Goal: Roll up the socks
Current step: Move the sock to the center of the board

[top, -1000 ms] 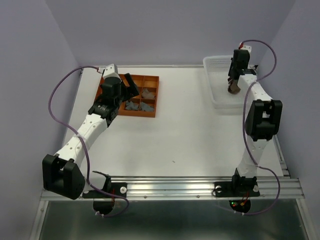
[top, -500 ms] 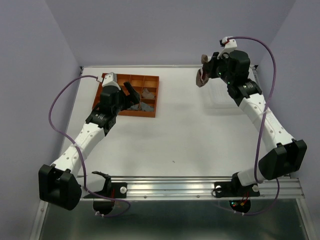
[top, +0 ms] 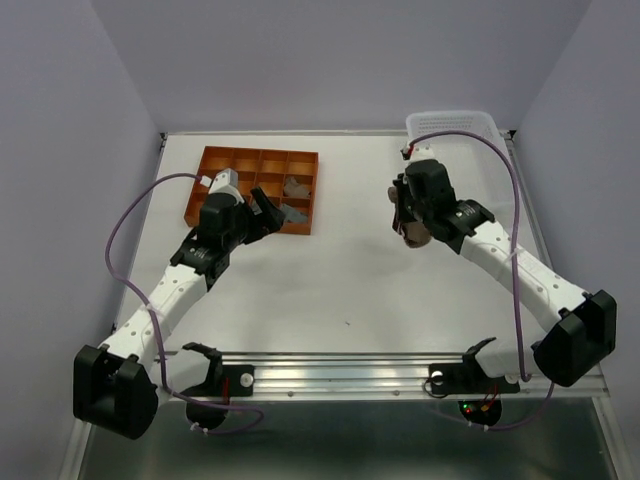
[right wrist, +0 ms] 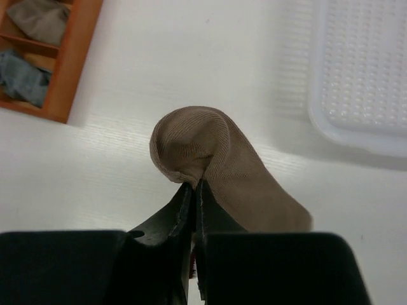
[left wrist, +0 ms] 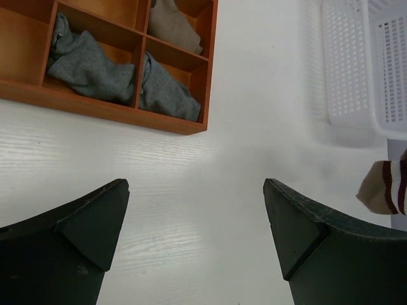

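My right gripper (top: pixel 408 216) is shut on a tan-brown sock (top: pixel 414 232) and holds it over the table, right of centre. In the right wrist view the jaws (right wrist: pixel 195 184) pinch a fold of the sock (right wrist: pixel 219 159), which hangs toward the table. The left wrist view shows its red-white striped part (left wrist: pixel 385 188) at the right edge. My left gripper (top: pixel 268 212) is open and empty just in front of the orange tray (top: pixel 215 157); its fingertips (left wrist: pixel 117 190) are wide apart over bare table. Grey socks (left wrist: pixel 86 60) and a tan one (left wrist: pixel 175 25) lie in tray compartments.
A white plastic basket (top: pixel 452 122) stands at the back right; it also shows in the left wrist view (left wrist: pixel 346 63) and the right wrist view (right wrist: pixel 362 70). The orange tray's corner (right wrist: pixel 76 63) lies left of the held sock.
My right arm has swung from the white basket left and nearer, carrying the sock up and over the table. My left gripper has drawn back from the tray toward the near side.
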Tool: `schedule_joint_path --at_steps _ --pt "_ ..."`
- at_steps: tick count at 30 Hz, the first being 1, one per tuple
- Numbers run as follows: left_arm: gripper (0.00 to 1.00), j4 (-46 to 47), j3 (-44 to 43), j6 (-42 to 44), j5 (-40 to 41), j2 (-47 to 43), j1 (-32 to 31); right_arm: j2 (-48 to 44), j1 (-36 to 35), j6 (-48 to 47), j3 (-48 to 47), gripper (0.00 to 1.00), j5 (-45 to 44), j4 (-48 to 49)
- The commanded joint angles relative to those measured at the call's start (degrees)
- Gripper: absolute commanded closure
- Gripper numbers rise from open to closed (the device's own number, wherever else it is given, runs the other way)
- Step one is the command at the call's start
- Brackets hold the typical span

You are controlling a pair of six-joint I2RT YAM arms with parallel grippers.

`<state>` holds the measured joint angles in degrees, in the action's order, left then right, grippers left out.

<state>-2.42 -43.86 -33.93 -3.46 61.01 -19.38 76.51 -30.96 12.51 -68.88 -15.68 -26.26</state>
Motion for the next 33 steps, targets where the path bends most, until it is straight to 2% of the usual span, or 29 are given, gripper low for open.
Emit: schedule_joint_path --at_steps 1,4,5,7,9,11,16,26,30,33 --pt "0.01 2.0 0.5 0.0 -1.9 0.5 0.0 0.1 -4.4 2.1 3.0 0.92 -2.6 -1.8" --pt "0.01 2.0 0.9 -0.6 -1.8 0.8 0.0 5.9 -9.9 1.9 5.0 0.86 4.4 2.4" --pt "0.01 2.0 1.1 -0.8 -1.8 0.8 0.0 7.6 -11.0 1.7 5.0 0.77 7.0 3.3" --pt "0.01 2.0 1.6 -1.3 -2.0 0.8 0.0 11.6 -12.5 2.1 4.5 0.51 12.0 5.5" --pt "0.01 2.0 2.1 -1.6 -2.6 0.6 0.0 12.5 -13.0 2.2 4.7 0.41 13.6 6.7" --pt "0.01 1.3 3.4 -2.5 -3.6 0.2 0.0 11.6 -13.0 2.5 5.6 0.37 11.5 8.2" --pt "0.01 2.0 9.2 -6.1 -7.1 -0.6 -0.9 11.9 -13.0 2.1 5.5 0.36 9.7 8.5" --pt "0.02 5.5 15.2 -10.4 -10.8 4.4 -7.7 23.4 -13.0 3.4 0.5 0.36 15.0 15.1" --pt "0.03 6.5 15.5 -11.2 -11.2 6.0 -9.3 28.9 -13.0 3.0 -2.7 0.40 14.0 16.4" --pt "0.03 7.9 15.5 -11.9 -11.1 6.6 -11.2 32.3 -13.0 2.9 -4.0 0.48 12.6 16.4"
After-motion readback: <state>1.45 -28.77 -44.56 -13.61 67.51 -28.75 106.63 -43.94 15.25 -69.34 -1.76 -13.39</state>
